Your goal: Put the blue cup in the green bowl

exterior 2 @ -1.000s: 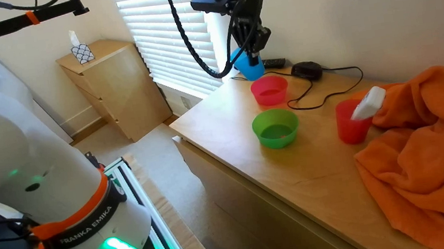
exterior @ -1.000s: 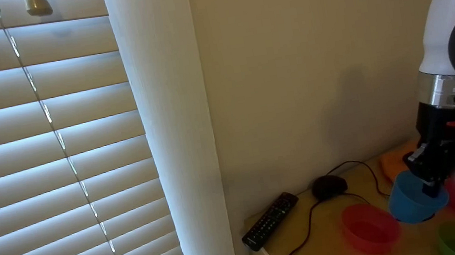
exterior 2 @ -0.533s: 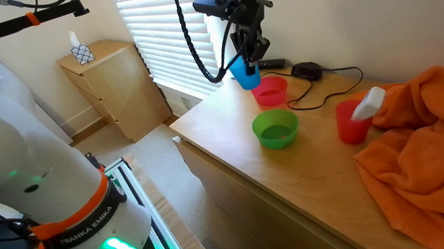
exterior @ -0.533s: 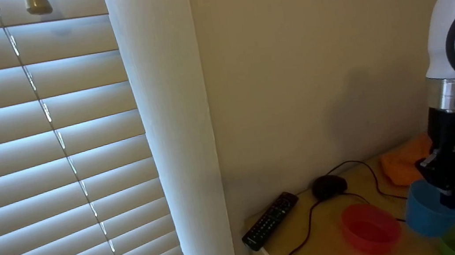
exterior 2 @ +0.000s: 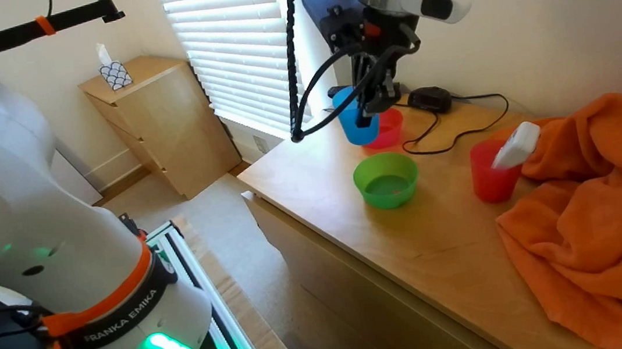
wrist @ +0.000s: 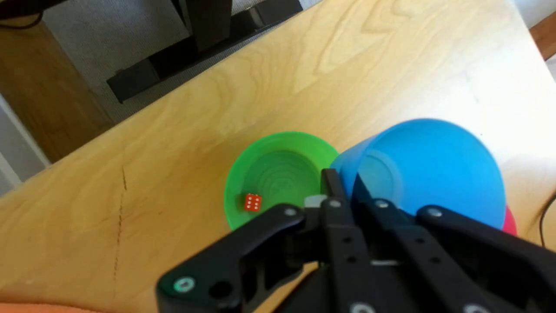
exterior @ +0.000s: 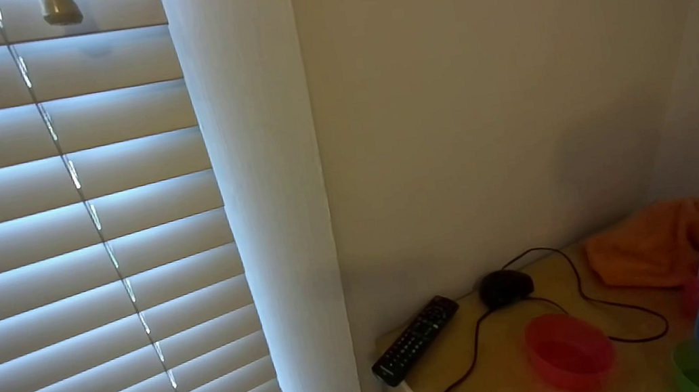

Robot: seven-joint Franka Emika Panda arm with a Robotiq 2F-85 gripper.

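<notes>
At the left of an exterior view, the white robot arm (exterior 2: 12, 173) stood with an orange band near its base. To its right, a patterned tissue box (exterior 2: 115, 75) rested on a pale wooden cabinet (exterior 2: 183, 130), left of white slatted window blinds (exterior 2: 237, 42). My black two-finger gripper (wrist: 345, 184) followed. Its jaws were closed on the wall of a bright light-blue, round plastic cup (exterior 2: 349, 124), one finger inside the rim and one outside. I held the cup tilted, raised above the light wooden tabletop (exterior 2: 310, 168). The shallow, round, pink-red dish (exterior 2: 392, 127) was partly hidden behind it. Below the cup in an exterior view, the green, round plastic bowl (exterior 2: 386, 183) stood upright; the cup was outside it. In the wrist view, I identified a red die with white pips (wrist: 253, 202) inside the bowl. Further right, a small black device (exterior 2: 429, 100) lay joined to a thin black cable (exterior 2: 473, 132). At the right, an upright red cup (exterior 2: 492, 177) held a slanted white object (exterior 2: 518, 144), just beside a crumpled orange cloth (exterior 2: 602, 211).
</notes>
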